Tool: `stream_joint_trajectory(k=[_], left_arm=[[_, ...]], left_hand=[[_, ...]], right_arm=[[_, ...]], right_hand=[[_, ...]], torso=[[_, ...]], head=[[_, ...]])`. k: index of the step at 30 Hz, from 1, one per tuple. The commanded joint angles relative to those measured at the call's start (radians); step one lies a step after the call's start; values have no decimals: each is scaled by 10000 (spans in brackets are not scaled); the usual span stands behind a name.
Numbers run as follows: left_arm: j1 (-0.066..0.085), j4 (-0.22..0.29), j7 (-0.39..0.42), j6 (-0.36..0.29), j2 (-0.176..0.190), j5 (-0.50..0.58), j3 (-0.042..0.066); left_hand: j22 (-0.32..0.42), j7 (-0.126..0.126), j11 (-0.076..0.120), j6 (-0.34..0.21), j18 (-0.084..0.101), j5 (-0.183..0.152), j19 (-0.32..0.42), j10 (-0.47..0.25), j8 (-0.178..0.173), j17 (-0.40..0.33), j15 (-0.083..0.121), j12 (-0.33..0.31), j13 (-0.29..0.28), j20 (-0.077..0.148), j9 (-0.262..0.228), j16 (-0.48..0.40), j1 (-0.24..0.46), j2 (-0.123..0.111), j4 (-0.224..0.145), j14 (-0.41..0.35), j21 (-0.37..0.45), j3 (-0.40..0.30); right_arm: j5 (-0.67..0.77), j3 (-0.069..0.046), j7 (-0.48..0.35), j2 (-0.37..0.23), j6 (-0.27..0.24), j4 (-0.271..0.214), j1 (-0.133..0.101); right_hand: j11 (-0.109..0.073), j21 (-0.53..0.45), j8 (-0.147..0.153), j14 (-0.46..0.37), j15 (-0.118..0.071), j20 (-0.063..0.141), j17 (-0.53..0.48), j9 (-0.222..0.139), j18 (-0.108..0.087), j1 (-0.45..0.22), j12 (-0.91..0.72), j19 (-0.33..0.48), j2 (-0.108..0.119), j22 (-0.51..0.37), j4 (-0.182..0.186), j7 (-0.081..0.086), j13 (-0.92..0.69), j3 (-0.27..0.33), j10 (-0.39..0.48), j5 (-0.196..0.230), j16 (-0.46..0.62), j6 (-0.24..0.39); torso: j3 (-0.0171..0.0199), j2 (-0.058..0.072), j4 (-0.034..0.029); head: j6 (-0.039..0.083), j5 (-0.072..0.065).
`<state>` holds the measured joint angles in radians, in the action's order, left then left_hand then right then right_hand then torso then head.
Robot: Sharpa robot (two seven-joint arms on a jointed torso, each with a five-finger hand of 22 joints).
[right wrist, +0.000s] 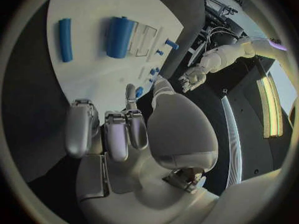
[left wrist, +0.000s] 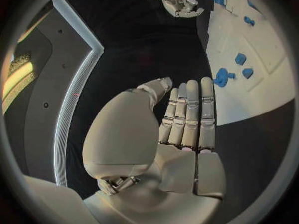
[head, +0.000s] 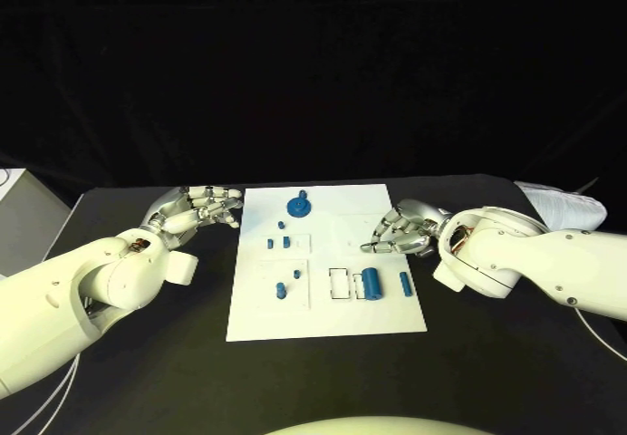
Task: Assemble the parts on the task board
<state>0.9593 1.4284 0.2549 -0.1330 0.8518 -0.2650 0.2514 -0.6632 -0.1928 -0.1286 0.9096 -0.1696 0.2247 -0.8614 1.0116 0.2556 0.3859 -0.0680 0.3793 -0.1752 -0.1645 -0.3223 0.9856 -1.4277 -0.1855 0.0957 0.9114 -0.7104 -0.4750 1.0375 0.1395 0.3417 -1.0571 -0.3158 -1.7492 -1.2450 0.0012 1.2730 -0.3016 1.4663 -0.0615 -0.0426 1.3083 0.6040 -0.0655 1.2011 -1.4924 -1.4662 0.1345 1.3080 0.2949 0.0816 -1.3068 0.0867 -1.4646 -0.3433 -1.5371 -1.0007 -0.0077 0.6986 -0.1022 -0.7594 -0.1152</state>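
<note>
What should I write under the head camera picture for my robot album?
Two robot hands, left hand and right hand, wait beside a white board with blue parts.

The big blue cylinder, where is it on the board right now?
In the head view the big blue cylinder lies on the task board, near its right edge, between an outlined white slot and a thinner blue bar.

Black table (head: 157,362), white task board (head: 333,317) lying at its middle

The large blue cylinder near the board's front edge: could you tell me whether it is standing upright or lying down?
Lying down: the large blue cylinder rests lengthwise on the task board, its long side showing.
</note>
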Motion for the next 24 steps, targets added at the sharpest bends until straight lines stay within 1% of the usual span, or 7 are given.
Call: stream_joint_trajectory(k=[1, 7, 10, 12, 14, 19, 24], left_arm=[[-3, 56, 19, 99, -4, 48, 4], [-4, 94, -10, 86, 15, 48, 3], [-4, 112, -22, 74, 26, 48, 2], [-4, 127, -29, 69, 37, 48, 2], [-4, 141, -38, 64, 47, 48, 2], [-4, 164, -57, 61, 69, 49, 1], [-4, 182, -76, 65, 91, 49, 0]], left_hand=[[-11, -25, -19, -33, -114, 57, -79, -60, -19, -11, -6, -1, 12, -11, 14, -58, 8, 66, 47, 67, 40, -4], [-11, -25, -19, -33, -114, 57, -79, -60, -19, -11, -6, -1, 12, -11, 14, -58, 8, 66, 47, 67, 40, -4], [-11, -25, -20, -35, -113, 56, -79, -64, -21, -11, -8, -1, 14, -12, 16, -60, 15, 62, 53, 67, 42, 0], [-11, -25, -20, -35, -113, 56, -79, -64, -21, -11, -8, -1, 14, -12, 16, -60, 15, 62, 53, 67, 42, 0], [-11, -26, -21, -36, -113, 56, -79, -65, -21, -10, -9, -1, 15, -12, 17, -61, 20, 60, 58, 67, 44, 3], [-11, -26, -21, -36, -113, 56, -79, -65, -21, -10, -9, -1, 15, -12, 17, -61, 20, 60, 58, 67, 44, 3], [-11, -26, -22, -38, -112, 56, -78, -68, -22, -10, -11, 0, 16, -14, 18, -63, 28, 60, 67, 68, 47, 6]], right_arm=[[682, 40, 1550, -86, 873, -204, 2], [1052, 135, 1959, -159, 935, -389, 20], [1212, 188, 2072, -165, 966, -423, 36], [1312, 219, 2126, -162, 995, -432, 48], [1471, 249, 2182, -155, 1042, -440, 64], [1909, 297, 2303, -80, 1226, -401, 104], [2022, 336, 2335, 135, 1084, -355, 253]], right_hand=[[19, 435, -87, 966, -28, 55, 2220, 202, 222, -116, -534, -685, -183, 1763, 12, -18, -2381, 201, -897, -156, -202, -24], [-10, 670, -134, 1019, -44, 63, 2496, 339, 258, -296, -750, -711, -229, 1871, 13, -58, -2606, 297, -1039, -210, -295, -140], [-33, 753, -176, 1032, -61, 73, 2566, 408, 270, -422, -784, -719, -238, 1912, 14, -89, -2640, 339, -1062, -261, -318, -226], [-45, 812, -199, 1039, -70, 79, 2596, 440, 280, -472, -784, -726, -220, 1937, 14, -105, -2640, 360, -1062, -266, -328, -266], [-67, 838, -251, 1044, -85, 89, 2622, 494, 283, -561, -784, -727, -223, 1953, 17, -133, -2640, 380, -1062, -251, -336, -345], [-93, 894, -307, 1044, -107, 106, 2625, 573, 291, -751, -784, -730, -186, 1984, 22, -162, -2640, 426, -1062, -169, -337, -395], [-89, 845, -298, 1044, -108, 110, 2625, 603, 283, -836, -704, -717, -152, 1976, 20, -153, -2564, 445, -1007, -144, -337, -346]], torso=[[-24, -14, 8], [-53, -31, 10], [-53, -28, 5], [-70, -35, 10], [-59, -24, 2], [-64, -39, 0], [-57, -17, 10]], head=[[-33, -43], [-72, -75], [-80, -100], [-89, -105], [-97, -101], [-128, -89], [-125, -73]])
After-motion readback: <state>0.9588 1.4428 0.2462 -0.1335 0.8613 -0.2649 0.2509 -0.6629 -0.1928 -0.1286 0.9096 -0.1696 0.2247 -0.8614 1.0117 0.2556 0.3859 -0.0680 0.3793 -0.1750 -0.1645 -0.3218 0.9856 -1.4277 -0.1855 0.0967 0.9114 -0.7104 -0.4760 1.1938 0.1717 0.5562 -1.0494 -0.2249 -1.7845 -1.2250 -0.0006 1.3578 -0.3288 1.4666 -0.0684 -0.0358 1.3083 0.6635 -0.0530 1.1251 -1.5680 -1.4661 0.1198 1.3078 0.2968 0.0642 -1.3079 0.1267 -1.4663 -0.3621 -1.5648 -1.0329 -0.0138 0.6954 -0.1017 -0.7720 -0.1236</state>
